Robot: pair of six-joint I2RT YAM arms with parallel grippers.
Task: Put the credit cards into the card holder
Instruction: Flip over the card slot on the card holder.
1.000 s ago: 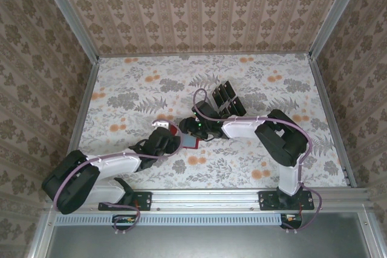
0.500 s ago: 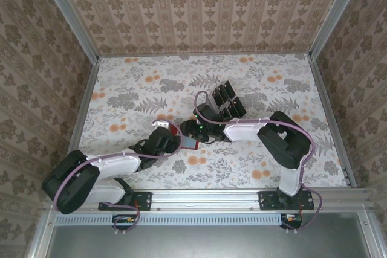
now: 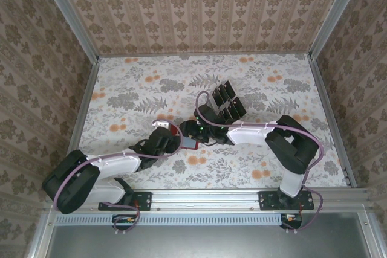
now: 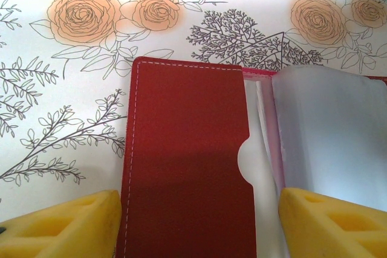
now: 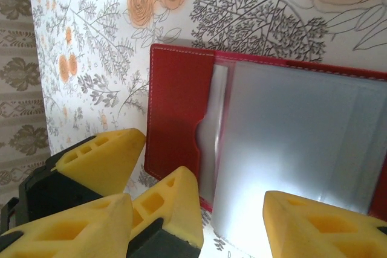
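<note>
I am looking at a table covered by a white tablecloth point(image 3: 272, 83) printed with grey foliage and orange roses. It is boxed in on three sides by walls point(image 3: 199, 10) papered in a brown striped damask, with aluminium posts point(image 3: 66, 13) in the far corners and a metal rail point(image 3: 205, 197) along the near edge. The red card holder point(image 4: 187, 167) lies open and flat on the cloth near the table's middle, closer to the rail than to the far wall. Its stitched leather pocket point(image 4: 181, 125) has a half-round notch, and a clear sleeve point(image 4: 332, 137) is fanned out beside it. The left gripper point(image 4: 196, 228) sits at the holder's near-left end, jaws wide, one yellow fingertip at the pocket's outer edge and the other over the sleeves; I cannot tell whether they press on it. The right gripper point(image 5: 196, 234) hovers at the holder's other end, jaws also apart with nothing between them. The black credit cards point(image 3: 227, 101) stand tilted in two short rows beyond the holder, towards the far right, well apart from it.
</note>
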